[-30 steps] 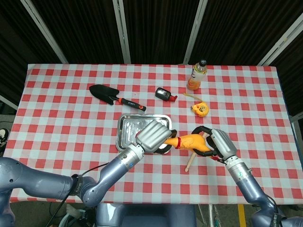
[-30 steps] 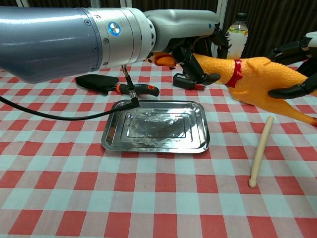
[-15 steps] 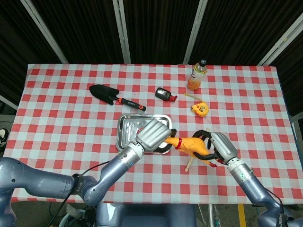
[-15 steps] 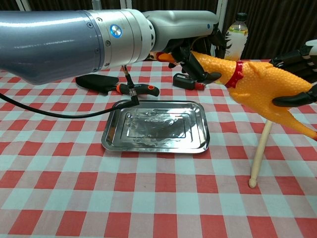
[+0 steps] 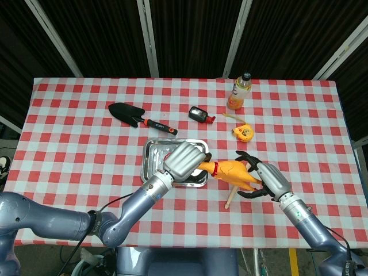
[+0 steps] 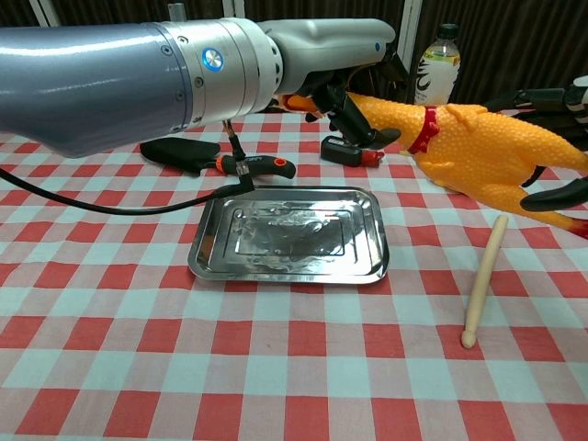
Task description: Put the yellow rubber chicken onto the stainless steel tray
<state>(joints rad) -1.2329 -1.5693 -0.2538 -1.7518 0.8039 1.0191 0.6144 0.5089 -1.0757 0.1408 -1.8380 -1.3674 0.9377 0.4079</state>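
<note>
The left hand holds the yellow rubber chicken by its head, in the air just right of the rectangular stainless steel tray. The right hand has fingers spread around its tail end, none plainly gripping.

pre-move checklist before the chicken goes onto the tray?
1. Left hand grips the head end of the chicken: ok.
2. Right hand has let go of the tail: cannot tell, fingers look spread around it.
3. Chicken lifted off the table: ok, chest view shows it in the air.
4. Tray empty: ok.
5. Chicken above tray: not ok, body hangs to its right, over the wooden stick.
6. Trowel away from tray: ok.
</note>
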